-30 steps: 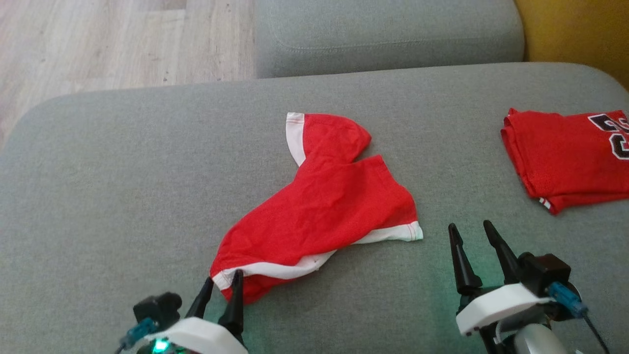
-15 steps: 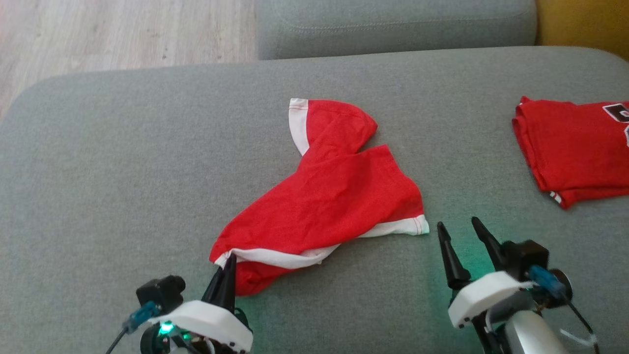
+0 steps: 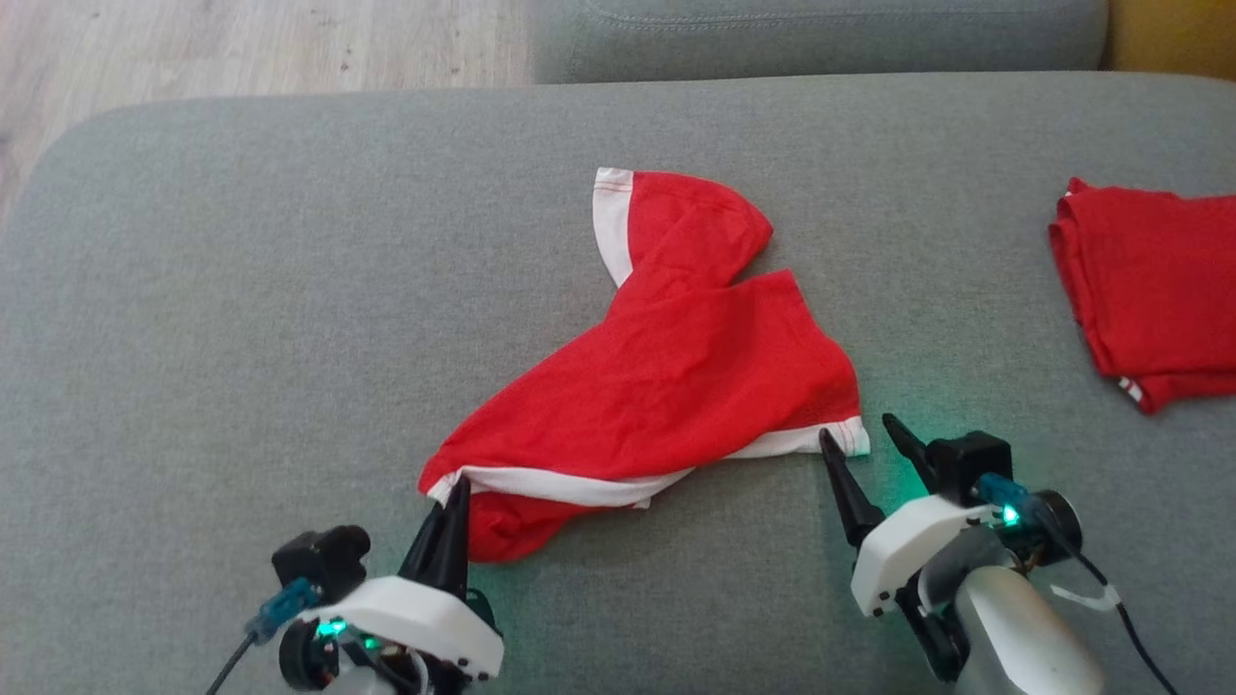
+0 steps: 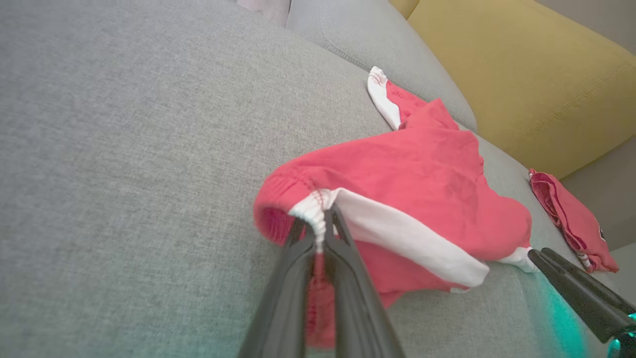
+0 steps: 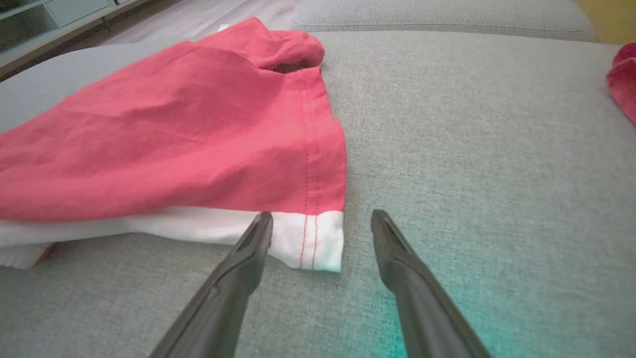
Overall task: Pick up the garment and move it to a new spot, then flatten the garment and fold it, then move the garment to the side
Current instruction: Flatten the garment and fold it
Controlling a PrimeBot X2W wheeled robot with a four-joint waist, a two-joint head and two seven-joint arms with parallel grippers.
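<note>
Head view: a broad grey cushion (image 3: 241,290) serves as the work surface. Its rounded far-left corner gives way to pale wooden floor (image 3: 241,48). A second grey cushion (image 3: 821,39) abuts its far edge, and a yellow cushion (image 3: 1173,39) shows at the far right. The garment (image 3: 676,376), red shorts with white bands, lies rumpled near the middle of the surface, running from the near left toward the far centre. The left gripper (image 3: 452,492) has its two dark fingers pressed together on the white band at the garment's near-left end, which the left wrist view shows puckered between the tips. The right gripper (image 3: 856,428) stands spread at the garment's near-right corner. In the right wrist view one finger overlaps the white hem and the other lies over bare cushion just beside it; whether either touches cannot be told. A folded red cloth (image 3: 1149,290) rests at the right margin, well apart from the garment, with a bare strip of cushion between them. Wide bare upholstery extends left of the garment and beyond it to the far edge. A green glow tints the fabric near each wrist. A pale shelf unit (image 5: 49,15) stands past the floor in the right wrist view.
</note>
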